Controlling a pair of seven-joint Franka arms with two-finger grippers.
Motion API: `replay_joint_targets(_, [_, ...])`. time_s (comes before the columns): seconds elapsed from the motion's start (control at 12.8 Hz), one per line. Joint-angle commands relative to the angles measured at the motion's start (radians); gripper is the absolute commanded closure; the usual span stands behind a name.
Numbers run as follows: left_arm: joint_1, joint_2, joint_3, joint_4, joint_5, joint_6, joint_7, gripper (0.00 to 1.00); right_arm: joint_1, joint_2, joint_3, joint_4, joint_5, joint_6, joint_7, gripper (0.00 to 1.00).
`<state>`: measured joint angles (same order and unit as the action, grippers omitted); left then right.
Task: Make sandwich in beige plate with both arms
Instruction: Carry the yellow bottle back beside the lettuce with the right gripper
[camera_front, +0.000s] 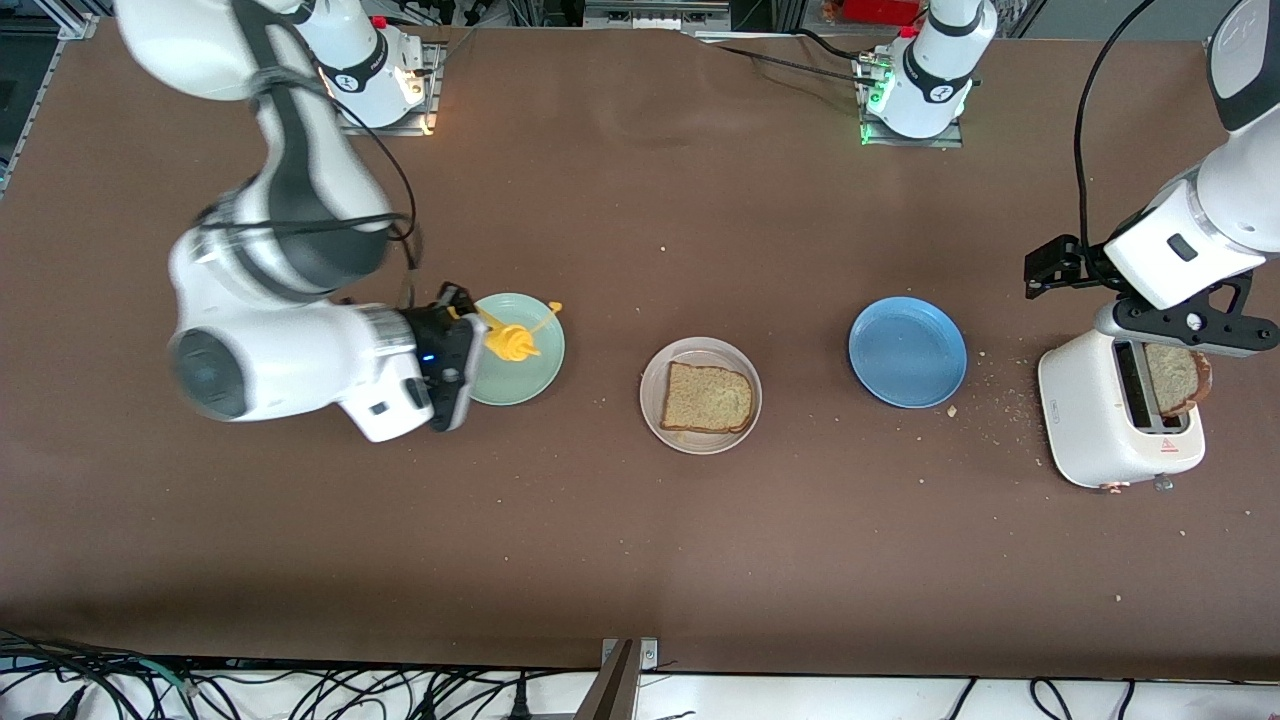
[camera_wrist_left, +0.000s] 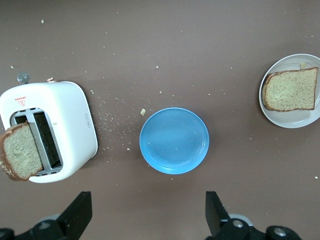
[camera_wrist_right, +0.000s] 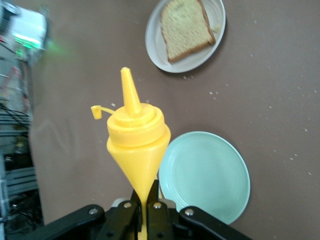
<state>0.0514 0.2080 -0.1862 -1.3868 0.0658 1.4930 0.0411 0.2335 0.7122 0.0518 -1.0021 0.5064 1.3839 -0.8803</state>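
A soft yellow squeeze bottle (camera_wrist_right: 136, 145), cone-nozzled and squashed thin at its base, is being pinched in the clenched right gripper (camera_wrist_right: 145, 210) over the smooth mint-green plate (camera_front: 520, 375). One speckled, dark-crusted bread slice (camera_front: 707, 398) is lying in the round beige plate (camera_front: 655, 400) mid-table. The saucing step is judged under way, the bottle being carried back away from that slice to be set down, while the left gripper (camera_wrist_left: 147, 212) is being held released above the glossy white toaster (camera_front: 1080, 420), where a second slice (camera_front: 1178, 378) is standing.

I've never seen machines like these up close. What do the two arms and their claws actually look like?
Both arms are glossy white with rounded, bulging joints and dark grey bands between segments. Black cables loop along the right arm and the left arm. Each ends in a black claw with two fingers: the right gripper and the left gripper. The white bases carry round black logo marks and small lights.
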Motion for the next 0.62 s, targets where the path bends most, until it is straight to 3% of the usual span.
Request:
replay_joint_targets(0.0, [-0.001, -0.004, 0.001, 0.009, -0.007, -0.014, -0.010, 0.00, -0.103, -0.085, -0.039, -0.235, 0.214, 0.007, -0.264, 1.00])
replay_joint_targets(0.23, [-0.001, -0.004, -0.001, 0.009, -0.007, -0.016, -0.010, 0.00, -0.172, -0.042, -0.104, -0.358, 0.404, -0.006, -0.652, 1.00])
replay_joint_targets(0.55, [-0.001, -0.004, 0.001, 0.009, -0.007, -0.016, -0.012, 0.00, -0.256, 0.097, -0.112, -0.368, 0.521, -0.153, -1.128, 1.00])
